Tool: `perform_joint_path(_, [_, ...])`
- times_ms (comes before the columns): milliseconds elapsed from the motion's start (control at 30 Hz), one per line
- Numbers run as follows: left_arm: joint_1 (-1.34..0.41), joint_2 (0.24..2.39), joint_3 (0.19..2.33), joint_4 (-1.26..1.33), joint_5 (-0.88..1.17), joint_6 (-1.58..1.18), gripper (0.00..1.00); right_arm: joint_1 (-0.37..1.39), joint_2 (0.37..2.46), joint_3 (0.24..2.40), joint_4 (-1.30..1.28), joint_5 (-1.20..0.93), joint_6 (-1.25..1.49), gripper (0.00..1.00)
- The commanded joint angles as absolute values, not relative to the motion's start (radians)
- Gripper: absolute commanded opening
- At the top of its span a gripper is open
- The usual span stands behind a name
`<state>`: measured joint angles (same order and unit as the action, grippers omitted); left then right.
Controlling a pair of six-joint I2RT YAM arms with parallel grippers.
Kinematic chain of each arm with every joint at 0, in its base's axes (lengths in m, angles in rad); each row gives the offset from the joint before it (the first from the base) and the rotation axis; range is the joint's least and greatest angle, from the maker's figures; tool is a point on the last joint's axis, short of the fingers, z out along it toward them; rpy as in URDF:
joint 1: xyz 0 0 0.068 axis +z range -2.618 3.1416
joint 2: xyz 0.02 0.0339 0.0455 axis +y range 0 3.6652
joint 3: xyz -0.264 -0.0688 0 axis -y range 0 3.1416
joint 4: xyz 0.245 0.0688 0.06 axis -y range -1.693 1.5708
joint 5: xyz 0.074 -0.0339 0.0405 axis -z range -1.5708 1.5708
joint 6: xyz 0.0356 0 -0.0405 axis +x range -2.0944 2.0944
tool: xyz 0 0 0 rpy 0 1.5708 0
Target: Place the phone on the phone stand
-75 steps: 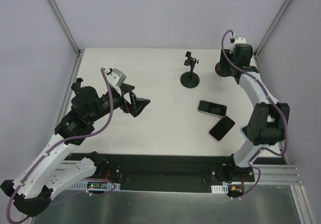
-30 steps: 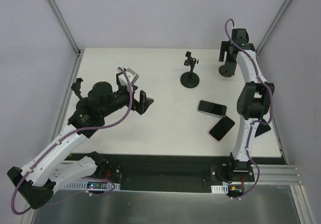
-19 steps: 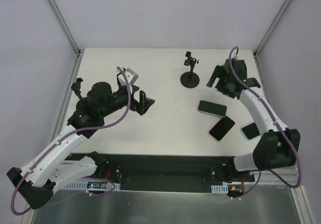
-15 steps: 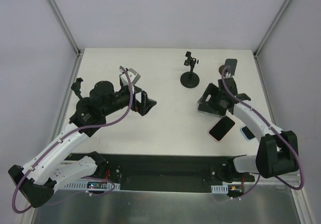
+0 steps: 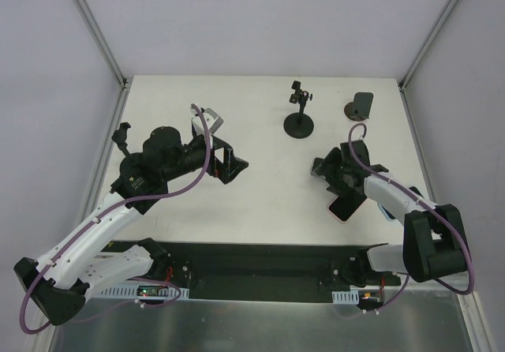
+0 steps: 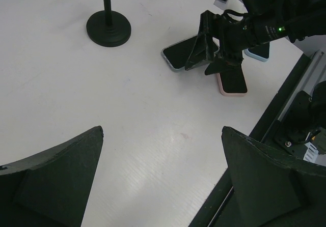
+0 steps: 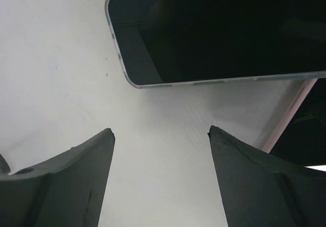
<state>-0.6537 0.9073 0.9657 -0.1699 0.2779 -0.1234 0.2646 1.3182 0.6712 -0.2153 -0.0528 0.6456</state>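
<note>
Where the phone (image 7: 219, 28) lies: flat and screen up on the counter (image 5: 260, 186), right of centre, directly below the right pincer (image 7: 160, 131).
Phone axis: seen from overhead, its long axis runs roughly left to right, though the arm hides most of it there. The right wrist view shows two rounded corners and a long edge in a pale case.
Right pincer: low over the phone, jaws apart, gripping nothing. In its wrist view the fingertips sit just short of the phone's long edge, with bare counter between them.
Left pincer (image 6: 162, 130): spread wide and empty, above the left half of the counter, facing the phones.
Pink phone (image 5: 348, 203): flat, screen up, just beside the first phone on its near side, lying diagonally from near-left to far-right.
Stand (image 5: 362, 105): upright at the far right of the counter, well apart from the phone.
Post (image 5: 299, 123): black with a round base, far centre.
</note>
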Motion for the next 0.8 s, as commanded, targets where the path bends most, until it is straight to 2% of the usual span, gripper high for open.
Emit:
perform_joint_path(0, [-0.655, 0.890, 0.989, -0.144, 0.285, -0.133, 0.99, 0.232, 1.322, 0.653, -0.135, -0.017, 0.698, 0.78])
perform_joint_path(500, [-0.655, 0.877, 0.992, -0.143, 0.302, -0.137, 0.99, 0.069, 1.478, 0.750, -0.130, 0.061, 0.669, 0.83])
perform_joint_path(633, [-0.655, 0.879, 0.996, -0.143, 0.313, -0.143, 0.99, 0.026, 1.581, 0.888, -0.167, 0.016, 0.579, 0.91])
perform_joint_path(767, [-0.655, 0.867, 0.994, -0.143, 0.308, -0.138, 0.99, 0.025, 1.719, 1.172, -0.380, 0.009, 0.439, 1.00])
